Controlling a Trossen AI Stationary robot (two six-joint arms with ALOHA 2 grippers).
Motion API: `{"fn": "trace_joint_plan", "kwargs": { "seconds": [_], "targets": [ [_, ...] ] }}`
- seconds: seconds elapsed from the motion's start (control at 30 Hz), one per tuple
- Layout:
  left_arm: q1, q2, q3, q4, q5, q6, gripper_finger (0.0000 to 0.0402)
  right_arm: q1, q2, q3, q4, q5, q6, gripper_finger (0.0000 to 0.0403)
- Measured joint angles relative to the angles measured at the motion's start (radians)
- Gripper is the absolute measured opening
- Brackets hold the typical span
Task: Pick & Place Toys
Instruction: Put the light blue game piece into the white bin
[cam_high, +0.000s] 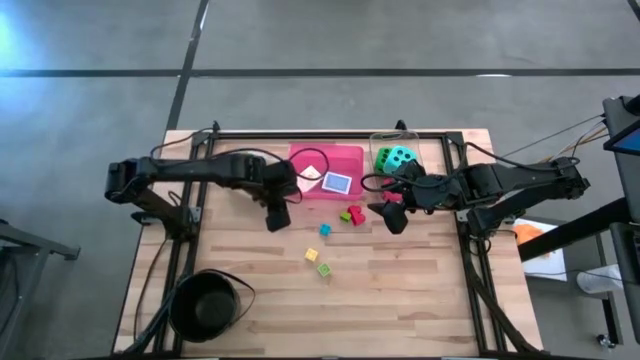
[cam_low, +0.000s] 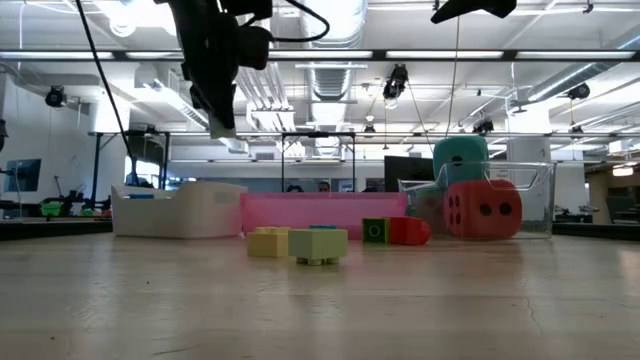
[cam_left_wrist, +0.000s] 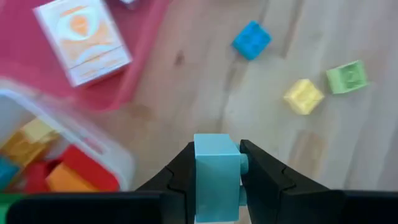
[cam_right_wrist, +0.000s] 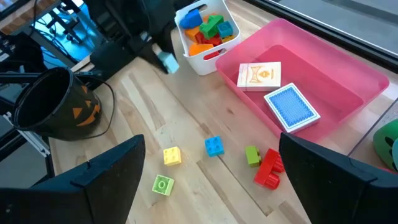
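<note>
- Wooden slats make up the surface (cam_high: 400, 290), with a grey floor around it and a bright workshop room beyond in the low view.
- Left pincer (cam_left_wrist: 217, 180) hangs above the surface just in front of the white tray (cam_right_wrist: 208, 59), clamped on a light blue block (cam_left_wrist: 216, 177).
- White tray holds a heap of blocks in blue, green, orange and red (cam_right_wrist: 208, 28).
- Pink tray (cam_right_wrist: 367, 78), beside the white one, carries an orange-backed card (cam_right_wrist: 259, 76) and a blue-backed card (cam_right_wrist: 292, 109), lying near each other.
- Right pincer (cam_right_wrist: 211, 186) hovers with its fingers spread wide apart, nothing between them, over the loose blocks.
- Loose on the surface: a blue block (cam_right_wrist: 214, 146), a yellow block (cam_right_wrist: 171, 156), a pale green block (cam_right_wrist: 163, 185), a darker green block (cam_right_wrist: 252, 155) touching a red block (cam_right_wrist: 268, 169).
- Clear tray (cam_low: 535, 205) holds the teal die (cam_low: 460, 160) and a green die (cam_high: 385, 157); the red die (cam_low: 482, 210) shows beside them in the low view.
- Black bowl (cam_high: 205, 305) sits at the near left corner, well apart from the toys.
</note>
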Motion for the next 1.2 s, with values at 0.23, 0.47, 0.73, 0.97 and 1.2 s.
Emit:
{"fn": "trace_joint_plan", "kwargs": {
  "seconds": [0.23,0.47,0.73,0.97,1.2],
  "targets": [
    [0.097,-0.001,0.013,-0.091,-0.038,-0.041,0.0092,0.000,0.000,0.000,0.000,0.000,0.002,0.0362],
    [0.194,-0.057,0.018,-0.189,-0.038,-0.041,0.0092,0.001,0.000,0.000,0.000,0.000,0.002,0.0362],
    [0.307,-0.125,0.018,-0.241,-0.061,-0.064,0.0092,0.000,0.000,0.000,0.000,0.000,0.000,0.0362],
    [0.367,-0.080,0.017,-0.249,-0.145,-0.094,0.0092,0.000,0.000,0.000,0.000,0.000,0.000,0.0362],
    [0.386,0.027,-0.004,-0.178,-0.147,-0.072,0.0092,0.000,0.000,0.000,0.001,0.000,0.002,0.0362]
  ]
}}
